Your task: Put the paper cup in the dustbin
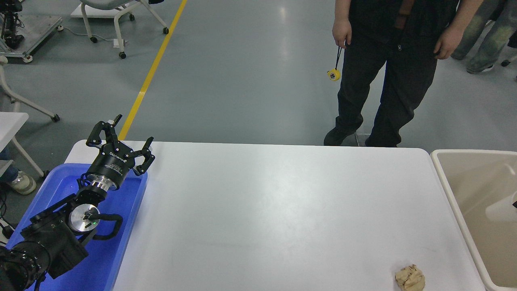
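Observation:
The dustbin (443, 178) is a beige bin standing against the table's right end. A pale cream shape, the paper cup (500, 210), shows over the bin's tan inside at the picture's right edge. A small black sliver of my right gripper (515, 204) touches the cup's right side; the rest of that arm is out of view. I cannot tell whether it holds the cup. My left gripper (128, 134) is open and empty, parked at the lower left over a blue tray.
A crumpled tan paper ball (410, 277) lies near the table's front right. The blue tray (121, 242) sits under my left arm. A person (387, 60) stands at the far side, dangling a yellow tape measure (333, 74).

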Action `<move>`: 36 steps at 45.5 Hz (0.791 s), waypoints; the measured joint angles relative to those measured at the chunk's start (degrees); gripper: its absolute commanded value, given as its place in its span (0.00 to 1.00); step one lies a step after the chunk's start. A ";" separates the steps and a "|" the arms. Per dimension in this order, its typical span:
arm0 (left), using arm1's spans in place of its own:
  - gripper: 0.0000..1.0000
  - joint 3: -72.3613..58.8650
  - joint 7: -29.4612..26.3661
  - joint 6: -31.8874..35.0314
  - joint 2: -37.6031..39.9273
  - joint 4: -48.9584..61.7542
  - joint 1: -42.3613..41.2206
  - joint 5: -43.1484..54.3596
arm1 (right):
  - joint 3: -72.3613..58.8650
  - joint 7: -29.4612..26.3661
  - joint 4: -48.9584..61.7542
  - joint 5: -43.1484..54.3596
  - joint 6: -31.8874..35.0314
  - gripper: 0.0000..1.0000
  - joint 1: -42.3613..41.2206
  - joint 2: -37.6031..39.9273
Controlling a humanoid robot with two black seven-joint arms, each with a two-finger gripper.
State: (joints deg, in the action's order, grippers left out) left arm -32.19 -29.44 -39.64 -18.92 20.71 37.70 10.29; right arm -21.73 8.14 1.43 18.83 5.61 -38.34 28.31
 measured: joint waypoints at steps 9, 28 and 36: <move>1.00 0.00 0.00 0.00 0.00 0.02 0.00 0.00 | 0.17 -0.01 0.07 -0.02 -1.00 0.51 0.19 -0.22; 1.00 -0.02 0.00 0.02 0.00 0.02 0.00 0.00 | 0.38 0.17 -0.09 -0.02 -8.45 0.99 -0.03 -0.33; 1.00 -0.02 0.00 0.02 -0.02 0.01 0.00 0.03 | 2.73 0.19 -0.29 -0.02 -9.15 0.99 -1.19 -0.20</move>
State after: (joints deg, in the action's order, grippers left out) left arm -32.21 -29.44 -39.62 -18.93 20.72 37.71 10.31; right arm -19.00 8.33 1.14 18.81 -3.54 -39.53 28.10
